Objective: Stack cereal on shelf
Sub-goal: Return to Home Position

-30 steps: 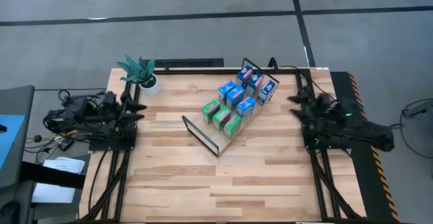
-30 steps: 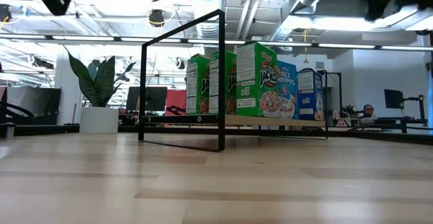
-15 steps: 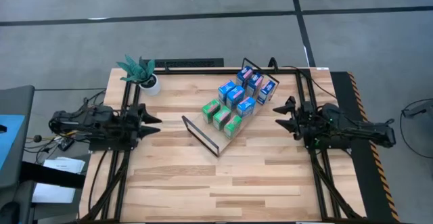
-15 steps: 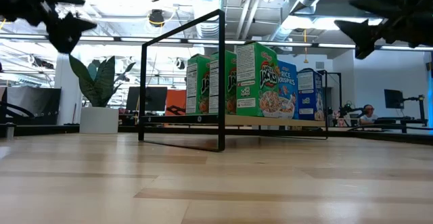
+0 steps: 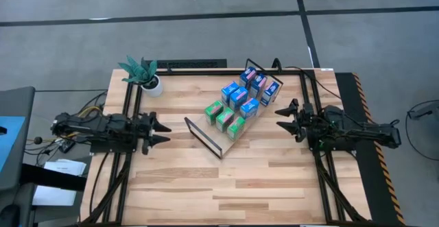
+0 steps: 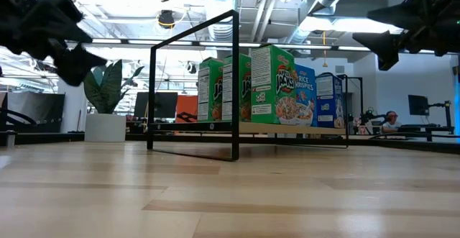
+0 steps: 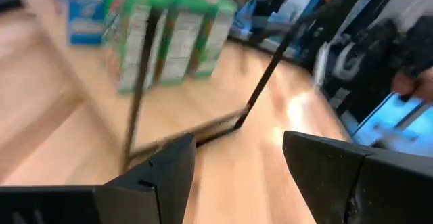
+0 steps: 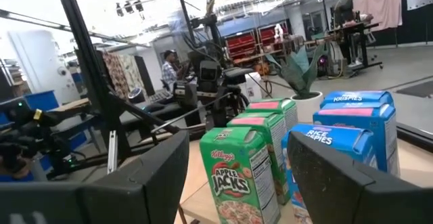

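Both arms have swung in to face the shelf [image 5: 204,134], left gripper [image 5: 164,132] and right gripper [image 5: 279,118] on opposite sides of it, fingers spread, empty. The cereal [image 5: 236,105] stands in rows on the shelf, so stacking looks done

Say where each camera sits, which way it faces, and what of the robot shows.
High view: overhead, looking straight down; left gripper and right gripper flank the shelf.
Low view: tabletop height, level across the table; both grippers at the upper corners.
Left wrist view: faces the shelf's end frame past its own open fingers.
Right wrist view: faces the green boxes past its own fingers.
Both wrist views share the green boxes.
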`<action>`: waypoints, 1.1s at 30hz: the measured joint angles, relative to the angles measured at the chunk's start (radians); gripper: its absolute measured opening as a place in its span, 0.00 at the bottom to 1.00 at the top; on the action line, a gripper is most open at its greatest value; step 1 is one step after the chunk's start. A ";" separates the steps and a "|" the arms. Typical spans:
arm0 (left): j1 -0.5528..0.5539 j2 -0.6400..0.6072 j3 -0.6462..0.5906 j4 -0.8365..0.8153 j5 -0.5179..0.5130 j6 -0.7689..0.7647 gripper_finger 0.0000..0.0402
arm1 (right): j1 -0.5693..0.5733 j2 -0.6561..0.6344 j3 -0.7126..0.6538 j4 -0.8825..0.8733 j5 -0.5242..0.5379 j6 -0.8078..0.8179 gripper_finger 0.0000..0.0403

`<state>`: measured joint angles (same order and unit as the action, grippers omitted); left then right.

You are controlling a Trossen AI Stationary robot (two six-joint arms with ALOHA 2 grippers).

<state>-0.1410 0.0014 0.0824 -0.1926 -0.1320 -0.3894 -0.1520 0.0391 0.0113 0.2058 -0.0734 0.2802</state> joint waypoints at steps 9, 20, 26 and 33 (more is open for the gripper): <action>-0.001 0.001 -0.025 0.090 0.058 0.064 0.54 | -0.001 0.000 0.000 -0.092 -0.001 -0.016 0.68; 0.000 0.003 -0.026 0.097 -0.035 0.034 0.54 | 0.000 0.000 0.002 -0.173 -0.002 -0.019 0.68; -0.001 0.003 -0.026 0.097 -0.028 0.005 0.54 | 0.000 0.000 0.002 -0.171 -0.002 -0.019 0.68; -0.001 0.003 -0.026 0.096 -0.026 0.004 0.54 | 0.000 0.000 0.002 -0.171 -0.003 -0.019 0.68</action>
<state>-0.1421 0.0044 0.0566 -0.0967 -0.1581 -0.3859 -0.1524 0.0391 0.0132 0.0349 -0.0761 0.2615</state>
